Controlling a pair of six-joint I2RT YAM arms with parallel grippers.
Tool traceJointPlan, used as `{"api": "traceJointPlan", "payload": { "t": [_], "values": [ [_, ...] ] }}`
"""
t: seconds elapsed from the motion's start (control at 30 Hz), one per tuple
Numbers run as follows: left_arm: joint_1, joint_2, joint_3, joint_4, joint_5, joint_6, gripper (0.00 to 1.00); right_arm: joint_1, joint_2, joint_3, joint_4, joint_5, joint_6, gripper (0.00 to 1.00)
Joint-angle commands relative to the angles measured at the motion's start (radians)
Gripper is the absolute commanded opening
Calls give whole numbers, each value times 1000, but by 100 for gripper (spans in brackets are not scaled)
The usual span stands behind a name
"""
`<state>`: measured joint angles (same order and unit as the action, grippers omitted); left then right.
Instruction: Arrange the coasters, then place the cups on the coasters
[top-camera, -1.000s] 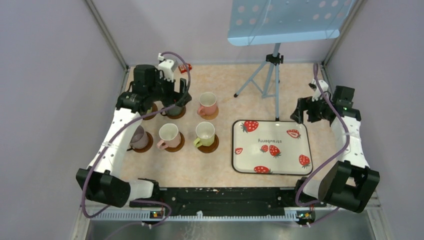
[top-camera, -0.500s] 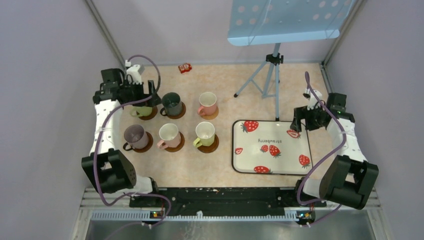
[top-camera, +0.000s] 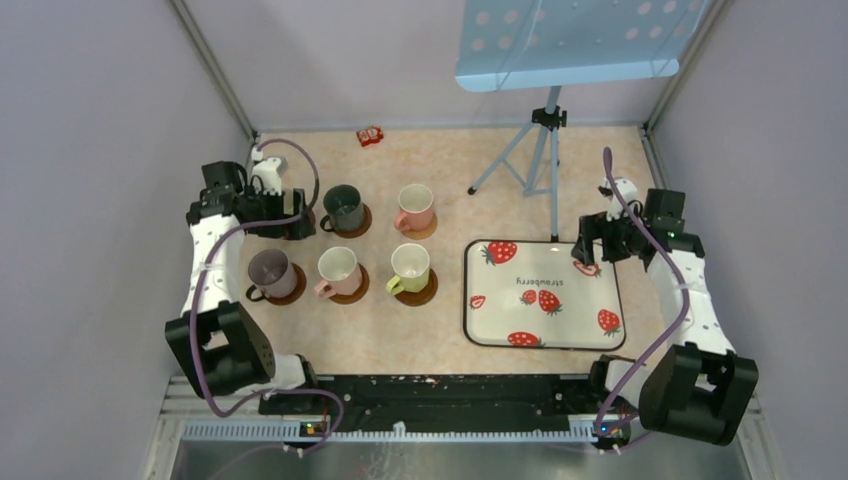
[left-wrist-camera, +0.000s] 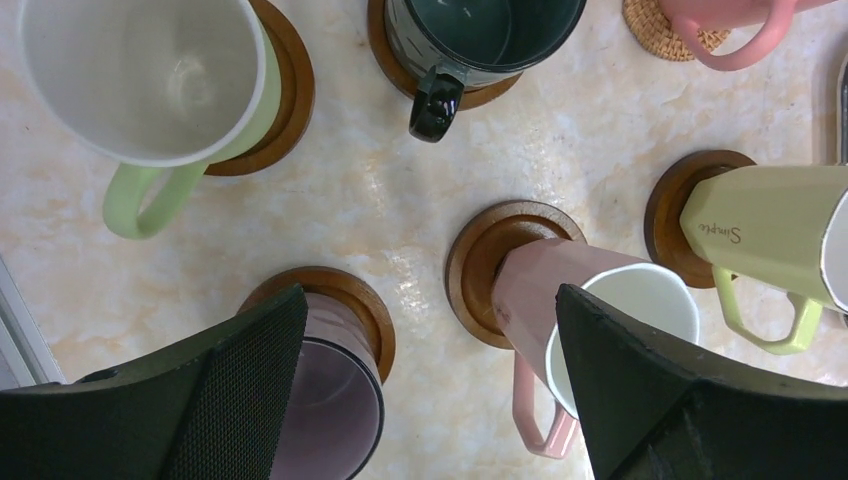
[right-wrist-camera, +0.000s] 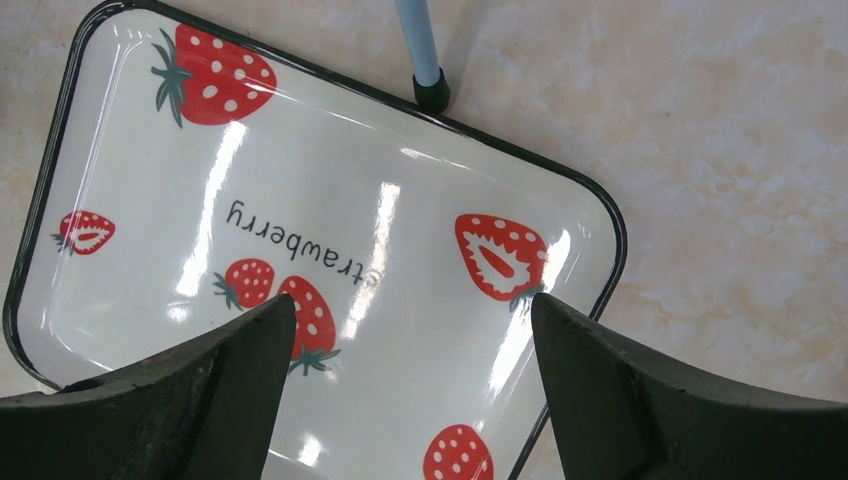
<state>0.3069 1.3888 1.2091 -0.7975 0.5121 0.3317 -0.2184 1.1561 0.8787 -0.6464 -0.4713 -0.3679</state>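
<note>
Six cups stand on brown coasters in two rows at the left. In the left wrist view I see a yellow-green cup (left-wrist-camera: 150, 80), a dark green cup (left-wrist-camera: 480, 30), a pink cup (left-wrist-camera: 720, 20), a mauve cup (left-wrist-camera: 320, 400), a light pink cup (left-wrist-camera: 590, 300) on its coaster (left-wrist-camera: 480, 260), and another yellow-green cup (left-wrist-camera: 770, 230). My left gripper (left-wrist-camera: 430, 310) is open and holds nothing, hovering over the back left cup, which it hides in the top view (top-camera: 285, 225). My right gripper (right-wrist-camera: 412, 305) is open and holds nothing, above the tray's far right corner (top-camera: 590, 248).
The white strawberry-print tray (top-camera: 500, 300) lies right of the cups with nothing on it. A blue tripod (top-camera: 548, 160) stands behind it, one foot (right-wrist-camera: 432, 95) at the tray's edge. A small red object (top-camera: 371, 135) lies by the back wall.
The left arm swung back to the left from over the dark green cup, uncovering it. The right gripper drifted down toward the tray. No cup moved.
</note>
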Motion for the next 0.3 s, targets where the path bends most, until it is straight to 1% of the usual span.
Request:
{"api": "traceJointPlan", "payload": {
  "t": [0.0,0.13,0.27],
  "values": [
    [6,-71,-21,29,31,-31,99,5,-39,-33,64,16,57,87],
    [6,-69,-20,26,27,-44,99,7,-27,-29,84,24,75,87],
    [6,-96,-16,25,55,-33,99,8,-23,-41,106,41,82,86]
  ]
}}
